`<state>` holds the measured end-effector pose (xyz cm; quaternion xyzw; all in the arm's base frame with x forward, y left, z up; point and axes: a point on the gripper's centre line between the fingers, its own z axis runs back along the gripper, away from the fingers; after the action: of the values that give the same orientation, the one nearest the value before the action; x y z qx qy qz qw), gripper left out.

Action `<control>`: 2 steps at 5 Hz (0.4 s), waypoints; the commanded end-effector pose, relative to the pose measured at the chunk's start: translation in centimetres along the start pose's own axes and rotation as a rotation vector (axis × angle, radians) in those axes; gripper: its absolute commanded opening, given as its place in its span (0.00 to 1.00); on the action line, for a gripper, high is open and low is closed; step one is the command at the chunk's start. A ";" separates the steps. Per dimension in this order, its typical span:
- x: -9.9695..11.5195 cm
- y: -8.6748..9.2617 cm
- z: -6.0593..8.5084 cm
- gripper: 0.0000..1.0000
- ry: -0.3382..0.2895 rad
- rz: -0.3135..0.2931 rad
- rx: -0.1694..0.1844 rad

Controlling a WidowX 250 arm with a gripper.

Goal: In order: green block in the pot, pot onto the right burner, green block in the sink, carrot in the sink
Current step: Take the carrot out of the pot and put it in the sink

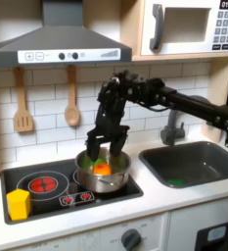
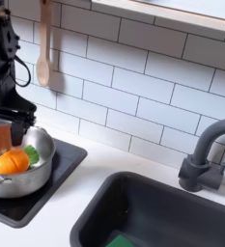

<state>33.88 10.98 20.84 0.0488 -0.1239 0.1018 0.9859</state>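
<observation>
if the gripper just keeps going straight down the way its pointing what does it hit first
Most likely the carrot lying in the pot. The gripper hangs open, fingers pointing down just above it. Depth is unclear, so a finger could meet the pot's rim first.

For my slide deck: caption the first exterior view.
Open claw hovering over the steel pot holding the carrot, with the green block in the sink.

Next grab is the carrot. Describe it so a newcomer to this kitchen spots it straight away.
Find the black stovetop left of the sink in the first exterior view; on its right burner sits a shiny steel pot. The carrot is the orange piece lying inside it, under the tool, unlike the yellow block standing on the stove's left corner.
</observation>
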 end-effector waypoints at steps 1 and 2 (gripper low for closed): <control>-0.7 -1.4 -1.8 1.00 0.082 -0.242 -0.048; -0.5 -1.8 -2.4 1.00 0.079 -0.303 -0.061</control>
<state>34.59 9.26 18.31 0.0318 -0.0807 -0.0497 0.9950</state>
